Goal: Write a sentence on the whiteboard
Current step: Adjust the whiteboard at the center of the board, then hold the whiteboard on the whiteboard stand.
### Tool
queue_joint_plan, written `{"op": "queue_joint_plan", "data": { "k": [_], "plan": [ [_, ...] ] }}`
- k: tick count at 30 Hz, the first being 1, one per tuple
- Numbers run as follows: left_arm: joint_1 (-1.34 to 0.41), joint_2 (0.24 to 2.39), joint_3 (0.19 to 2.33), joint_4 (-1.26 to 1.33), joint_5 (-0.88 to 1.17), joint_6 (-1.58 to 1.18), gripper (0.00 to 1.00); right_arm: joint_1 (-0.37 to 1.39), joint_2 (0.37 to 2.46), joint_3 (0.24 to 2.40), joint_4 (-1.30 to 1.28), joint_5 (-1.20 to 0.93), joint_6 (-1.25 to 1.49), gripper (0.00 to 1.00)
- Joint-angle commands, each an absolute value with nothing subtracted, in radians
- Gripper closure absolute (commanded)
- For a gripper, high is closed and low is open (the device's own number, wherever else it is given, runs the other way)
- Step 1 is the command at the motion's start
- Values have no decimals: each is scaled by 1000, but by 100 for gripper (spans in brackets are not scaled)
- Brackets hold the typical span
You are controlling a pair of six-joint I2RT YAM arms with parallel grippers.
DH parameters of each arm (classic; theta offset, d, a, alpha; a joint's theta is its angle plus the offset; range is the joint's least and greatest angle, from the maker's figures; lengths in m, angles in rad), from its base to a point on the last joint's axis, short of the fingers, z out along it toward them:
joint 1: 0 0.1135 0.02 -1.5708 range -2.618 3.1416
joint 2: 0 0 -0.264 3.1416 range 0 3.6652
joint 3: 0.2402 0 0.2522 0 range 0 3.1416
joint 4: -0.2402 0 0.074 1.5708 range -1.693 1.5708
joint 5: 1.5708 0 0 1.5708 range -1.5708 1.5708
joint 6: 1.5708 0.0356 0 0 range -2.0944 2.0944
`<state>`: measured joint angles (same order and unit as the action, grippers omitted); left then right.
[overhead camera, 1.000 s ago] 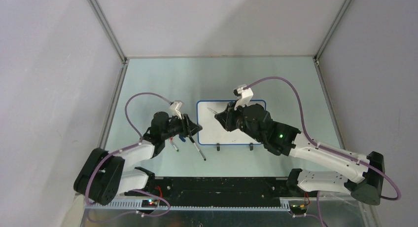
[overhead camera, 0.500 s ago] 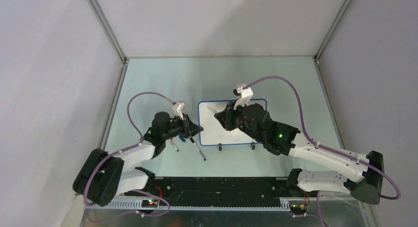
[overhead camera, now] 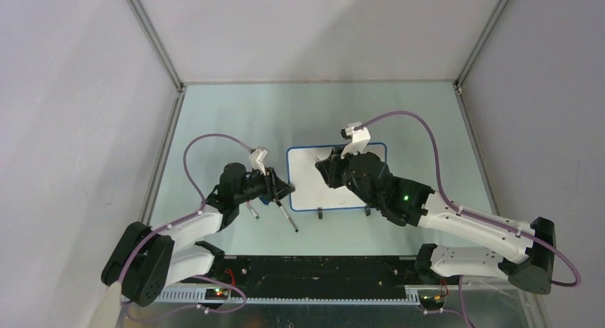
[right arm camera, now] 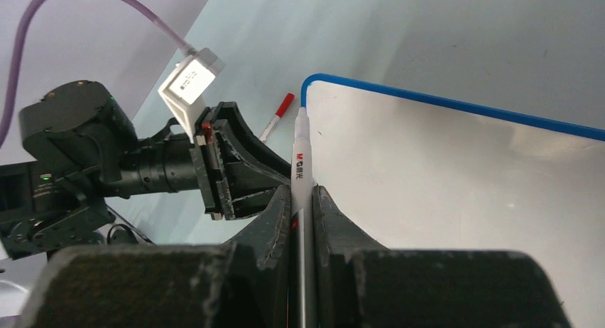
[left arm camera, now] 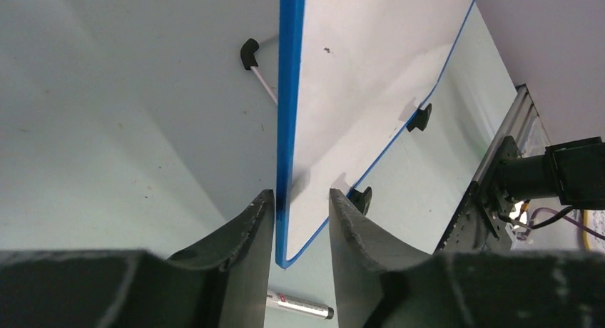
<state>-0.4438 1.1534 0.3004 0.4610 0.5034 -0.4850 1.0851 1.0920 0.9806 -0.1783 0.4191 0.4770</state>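
Note:
The whiteboard (overhead camera: 310, 192) stands propped at a slant in the middle of the table, white with a thin blue rim (left arm camera: 289, 93). No sentence shows on its white face (right arm camera: 442, 171). My left gripper (overhead camera: 283, 190) straddles the board's left edge. In the left wrist view its jaws (left arm camera: 301, 194) stand open. One finger is against the rim, and the other stands off the white face. My right gripper (overhead camera: 324, 165) is over the board's far left part, shut (right arm camera: 303, 192) on a white marker (right arm camera: 300, 160). The marker's tip sits near the board's corner.
Two loose markers (overhead camera: 287, 217) (overhead camera: 251, 210) lie on the table near my left gripper, and one shows below its jaws (left arm camera: 300, 305). A red-capped marker (right arm camera: 277, 116) lies past the board's corner. Black clip feet (left arm camera: 421, 118) stick out from the board's near edge.
The whiteboard has slid slightly to the right and toward me. My right gripper has shifted right with the marker, and the left arm has followed the board's edge.

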Motion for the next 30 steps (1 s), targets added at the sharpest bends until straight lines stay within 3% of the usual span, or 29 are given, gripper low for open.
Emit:
{"op": "queue_joint_plan", "data": {
  "k": [1, 8, 13, 15, 18, 25, 30],
  "plan": [
    [-451, 1071, 300, 431, 457, -446, 56, 1129, 1066, 1026, -176, 543, 447, 100],
    [-452, 934, 257, 423, 395, -437, 38, 1132, 1040, 1025, -178, 477, 437, 100],
    [-451, 836, 246, 371, 271, -438, 8, 1132, 982, 956, -140, 464, 446, 100],
    [-451, 794, 239, 359, 232, -441, 2, 1131, 940, 895, -70, 444, 440, 100],
    [-451, 738, 208, 387, 182, -448, 1, 1128, 890, 829, 46, 407, 425, 100],
    [-451, 616, 72, 585, 188, -425, 1, 1125, 858, 810, 48, 397, 398, 100],
    [-449, 680, 53, 617, 143, -486, 1, 1125, 868, 810, 62, 382, 392, 100]
  ]
}}
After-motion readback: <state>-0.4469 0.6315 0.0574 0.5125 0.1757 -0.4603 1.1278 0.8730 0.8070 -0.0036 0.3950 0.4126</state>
